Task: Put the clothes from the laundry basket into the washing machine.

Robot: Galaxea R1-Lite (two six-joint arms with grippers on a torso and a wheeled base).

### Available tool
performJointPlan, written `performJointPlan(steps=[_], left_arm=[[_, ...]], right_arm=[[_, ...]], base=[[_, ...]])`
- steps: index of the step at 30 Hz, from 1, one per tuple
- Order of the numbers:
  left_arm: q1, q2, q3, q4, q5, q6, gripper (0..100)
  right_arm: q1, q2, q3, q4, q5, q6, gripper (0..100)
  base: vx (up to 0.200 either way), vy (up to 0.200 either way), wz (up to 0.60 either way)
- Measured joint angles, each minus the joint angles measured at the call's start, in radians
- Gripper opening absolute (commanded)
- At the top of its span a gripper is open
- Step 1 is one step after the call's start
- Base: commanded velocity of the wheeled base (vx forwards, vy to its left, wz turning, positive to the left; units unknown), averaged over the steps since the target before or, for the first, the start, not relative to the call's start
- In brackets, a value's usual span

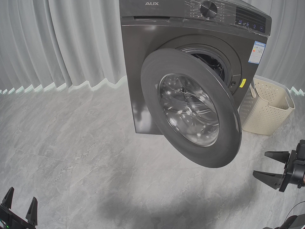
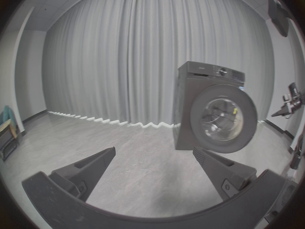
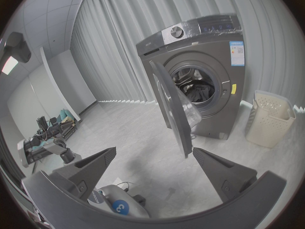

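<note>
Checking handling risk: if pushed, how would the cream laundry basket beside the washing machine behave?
The laundry basket looks like thin perforated plastic with nothing showing above its rim, so it is probably light and slightly flexible. Tall on a smooth floor, it would likely slide, or tip if pushed high.

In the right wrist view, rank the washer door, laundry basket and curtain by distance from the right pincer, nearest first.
From the right pincer:
1. washer door, swung open toward it.
2. laundry basket, on the floor at the right side of the washing machine.
3. curtain, behind both.
</note>
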Motion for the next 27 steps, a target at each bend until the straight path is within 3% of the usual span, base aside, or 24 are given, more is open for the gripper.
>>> performJointPlan(steps=[4, 7, 9, 14, 24, 27], left_arm=[[-0.017, -0.018, 0.000, 0.000, -0.149, -0.013, 100], [-0.026, -0.031, 0.000, -0.001, -0.206, -0.042, 100], [-0.029, -0.037, 0.000, -0.002, -0.203, -0.052, 100], [-0.037, -0.046, 0.000, -0.004, -0.126, -0.068, 100], [-0.040, -0.049, 0.000, -0.005, -0.134, -0.067, 100], [-0.040, -0.049, 0.000, -0.005, -0.136, -0.071, 100]], right_arm=[[0.058, 0.053, -0.023, -0.012, -0.035, 0.036, 100], [0.083, 0.079, -0.034, -0.017, -0.057, 0.048, 100], [0.093, 0.094, -0.039, -0.021, -0.071, 0.053, 100], [0.113, 0.125, -0.050, -0.041, -0.127, 0.064, 100], [0.141, 0.190, -0.065, -0.102, -0.134, 0.070, 100], [0.154, 0.216, -0.065, -0.127, -0.134, 0.070, 100]], base=[[0.000, 0.000, 0.00], [0.000, -0.067, 0.00], [0.000, -0.200, 0.00], [0.000, -0.200, 0.00], [0.000, -0.200, 0.00], [0.000, 0.000, 0.00]])
